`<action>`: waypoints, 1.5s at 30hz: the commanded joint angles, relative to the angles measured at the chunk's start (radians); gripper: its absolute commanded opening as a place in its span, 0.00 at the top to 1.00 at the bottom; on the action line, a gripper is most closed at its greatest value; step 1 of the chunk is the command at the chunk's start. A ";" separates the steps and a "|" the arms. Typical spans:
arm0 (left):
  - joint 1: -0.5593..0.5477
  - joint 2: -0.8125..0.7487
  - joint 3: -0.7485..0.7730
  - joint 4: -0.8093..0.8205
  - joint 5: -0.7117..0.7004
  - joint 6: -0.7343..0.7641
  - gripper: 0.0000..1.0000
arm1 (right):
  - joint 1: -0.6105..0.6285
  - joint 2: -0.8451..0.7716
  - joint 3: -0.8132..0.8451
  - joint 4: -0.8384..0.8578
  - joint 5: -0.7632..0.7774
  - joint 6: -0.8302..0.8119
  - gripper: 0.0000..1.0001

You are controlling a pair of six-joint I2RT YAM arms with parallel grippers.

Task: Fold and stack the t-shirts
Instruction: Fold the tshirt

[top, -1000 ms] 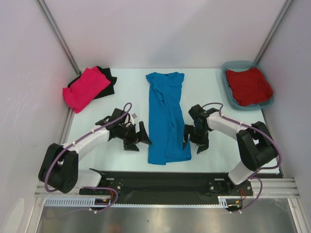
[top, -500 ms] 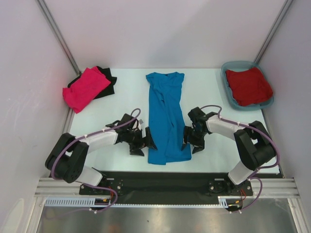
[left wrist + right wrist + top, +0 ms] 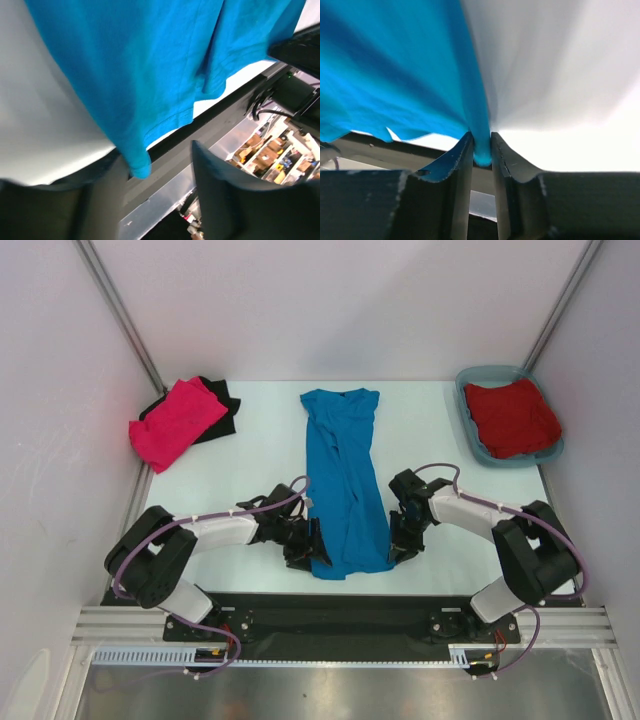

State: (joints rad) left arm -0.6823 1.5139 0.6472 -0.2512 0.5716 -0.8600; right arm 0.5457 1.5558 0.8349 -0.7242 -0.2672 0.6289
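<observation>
Table point(image 3: 240, 440) holds the blue shirt point(image 3: 342, 480) flat at center, soft, limp, best taken at its 2 near corners: my right gripper point(image 3: 481, 146) pinches one, left gripper point(image 3: 156, 156) gapes around the other.

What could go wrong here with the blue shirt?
The left gripper stands open around just a corner tip of the shirt, so closing may miss it. The right gripper pinches only a thin bit of hem, which may slip when lifted, leaving the fold skewed.
</observation>
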 commanded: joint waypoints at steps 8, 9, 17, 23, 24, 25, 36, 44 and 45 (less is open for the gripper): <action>-0.010 -0.024 -0.017 -0.051 -0.015 0.033 0.66 | 0.005 -0.168 -0.069 -0.204 0.147 0.011 0.80; -0.010 -0.024 -0.015 -0.054 -0.013 0.038 0.66 | 0.002 -0.166 -0.069 -0.208 0.154 0.009 0.83; -0.010 -0.020 -0.003 -0.068 -0.022 0.050 0.66 | 0.005 -0.195 0.044 -0.202 0.174 -0.011 0.71; -0.010 -0.001 0.022 -0.086 -0.024 0.065 0.64 | 0.007 -0.139 0.096 -0.173 0.177 -0.029 0.55; -0.010 0.002 0.025 -0.085 -0.024 0.067 0.64 | 0.005 -0.126 0.098 -0.152 0.169 -0.029 0.55; -0.010 0.006 0.026 -0.085 -0.024 0.068 0.64 | 0.007 -0.102 0.095 -0.141 0.152 -0.028 0.55; -0.010 0.008 0.035 -0.103 -0.026 0.084 0.64 | 0.036 -0.030 0.107 -0.078 0.151 -0.018 0.55; -0.010 0.015 0.035 -0.103 -0.024 0.093 0.64 | 0.045 0.042 0.084 -0.041 0.135 -0.014 0.58; -0.010 0.020 0.035 -0.102 -0.022 0.095 0.64 | 0.046 0.050 0.078 -0.029 0.129 -0.015 0.58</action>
State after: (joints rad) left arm -0.6849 1.5246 0.6510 -0.3538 0.5526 -0.7925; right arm 0.5854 1.5879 0.9131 -0.7891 -0.1223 0.6106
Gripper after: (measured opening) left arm 0.357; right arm 0.424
